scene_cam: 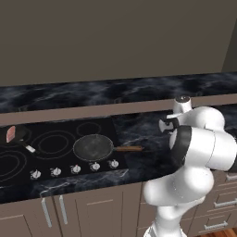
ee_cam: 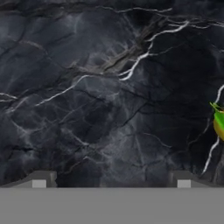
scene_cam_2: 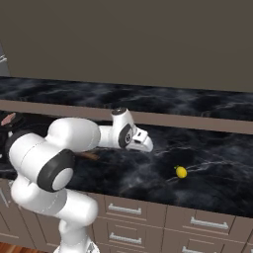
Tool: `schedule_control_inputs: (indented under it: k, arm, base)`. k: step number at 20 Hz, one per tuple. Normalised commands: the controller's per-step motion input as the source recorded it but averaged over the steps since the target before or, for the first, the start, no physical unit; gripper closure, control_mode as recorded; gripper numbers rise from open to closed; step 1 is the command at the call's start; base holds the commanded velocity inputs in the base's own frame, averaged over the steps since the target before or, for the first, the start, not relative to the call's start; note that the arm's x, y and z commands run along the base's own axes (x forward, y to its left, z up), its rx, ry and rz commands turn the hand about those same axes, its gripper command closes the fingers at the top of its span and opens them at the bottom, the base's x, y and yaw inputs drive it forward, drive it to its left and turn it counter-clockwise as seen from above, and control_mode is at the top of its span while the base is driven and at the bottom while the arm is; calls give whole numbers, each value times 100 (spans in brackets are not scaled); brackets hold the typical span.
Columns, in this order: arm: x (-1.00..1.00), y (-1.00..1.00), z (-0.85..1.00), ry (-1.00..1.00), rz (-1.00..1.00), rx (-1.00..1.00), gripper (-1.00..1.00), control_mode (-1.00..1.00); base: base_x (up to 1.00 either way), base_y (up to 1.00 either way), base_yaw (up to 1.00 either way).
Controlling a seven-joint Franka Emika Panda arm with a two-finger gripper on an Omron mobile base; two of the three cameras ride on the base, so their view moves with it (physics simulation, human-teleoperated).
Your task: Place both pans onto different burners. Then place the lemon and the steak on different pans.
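Pans are sitting on the black cooktop (scene_cam: pixel 60 139), both over ring-shaped burners: the wider grey pan (scene_cam: pixel 93 147) is lying on a burner near the cooktop's right edge, its long brown handle (scene_cam: pixel 128 148) pointing right onto the dark marble counter (scene_cam: pixel 148 129), and the smaller black pan (scene_cam: pixel 17 135) is resting at the far left on another burner, its light-tipped handle angling toward the front. Steak (scene_cam: pixel 10 134), pinkish-red, is lying in that small black pan, while the grey pan is showing nothing but its speckled base. A row of silver knobs (scene_cam: pixel 75 169) is running along the cooktop's front edge, just ahead of the grey pan.

Over on the right stretch of counter, the lemon (scene_cam_2: pixel 181 172) is sitting by itself on the marble, well apart from the cooktop and both pans. The white arm is reaching out low over the counter, and the gripper (scene_cam_2: pixel 144 144) is hanging above bare marble between the cooktop and the lemon. From the hand camera its two finger tips (ee_cam: pixel 39 179) are standing wide apart with only veined stone between them, clamping nothing, and the lemon (ee_cam: pixel 219 124) is peeking in at the right edge, green leaf showing.
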Motion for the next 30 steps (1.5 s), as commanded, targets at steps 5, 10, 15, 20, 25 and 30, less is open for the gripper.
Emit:
schedule_control_inputs:
  k: [5, 10, 15, 20, 25, 30]
  arm:
    - [-7, -63, 0, 0, -2, 7, -100, -100]
    - [-12, -57, 0, 0, 0, 2, -100, -100]
    - [-1, -44, 0, 0, 2, 0, -100, -100]
    - [-1, -27, 0, 0, 4, -4, -100, -100]
    - [-5, -25, 0, 0, 8, -6, -100, -100]
    - [-15, -25, -5, 0, 10, -5, -100, -100]
  base:
    - [0, 0, 0]
    - [0, 0, 0]
    - [0, 0, 0]
    - [0, 0, 0]
    - [0, 0, 0]
    - [0, 0, 0]
